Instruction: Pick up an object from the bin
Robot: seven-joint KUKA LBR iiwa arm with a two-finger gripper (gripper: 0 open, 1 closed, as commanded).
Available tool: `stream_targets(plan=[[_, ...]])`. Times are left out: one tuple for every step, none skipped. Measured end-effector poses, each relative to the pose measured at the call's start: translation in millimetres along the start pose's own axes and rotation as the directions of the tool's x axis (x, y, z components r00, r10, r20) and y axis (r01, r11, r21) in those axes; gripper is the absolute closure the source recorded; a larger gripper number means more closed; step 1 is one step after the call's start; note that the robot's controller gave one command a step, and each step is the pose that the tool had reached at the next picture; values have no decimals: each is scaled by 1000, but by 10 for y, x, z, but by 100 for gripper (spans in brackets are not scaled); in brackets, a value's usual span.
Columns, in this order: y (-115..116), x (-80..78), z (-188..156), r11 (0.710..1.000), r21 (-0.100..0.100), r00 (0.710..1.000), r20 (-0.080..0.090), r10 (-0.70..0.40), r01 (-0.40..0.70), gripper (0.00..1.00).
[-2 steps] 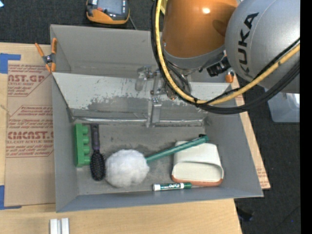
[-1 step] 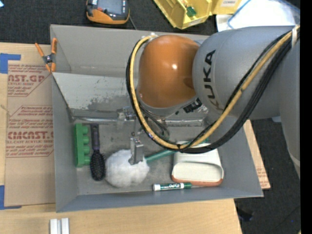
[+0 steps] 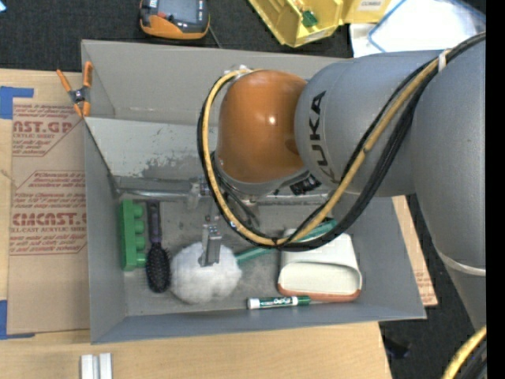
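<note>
The claw (image 3: 211, 249) hangs over the upper edge of a white fluffy puff (image 3: 199, 281) near the bin's (image 3: 106, 294) front wall, just beside a black hairbrush (image 3: 158, 268). Whether it is open or closed cannot be told. A clean grasp probably means centring on the puff, clear of the brush.

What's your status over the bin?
Gripper low over white fluffy puff, centre front. Black hairbrush and green handle crowd either side.

Green handle (image 3: 251, 252), far end hidden (under arm (image 3: 371, 117))
</note>
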State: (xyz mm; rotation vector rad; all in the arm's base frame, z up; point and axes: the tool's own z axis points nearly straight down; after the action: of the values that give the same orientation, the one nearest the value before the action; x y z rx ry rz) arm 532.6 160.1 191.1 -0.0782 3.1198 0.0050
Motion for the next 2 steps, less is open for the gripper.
stream_targets(plan=[[227,-258,899,991,-3,991,-12,-136,136,0],[300,318,1193,993,-3,993,8,119,-119,100]])
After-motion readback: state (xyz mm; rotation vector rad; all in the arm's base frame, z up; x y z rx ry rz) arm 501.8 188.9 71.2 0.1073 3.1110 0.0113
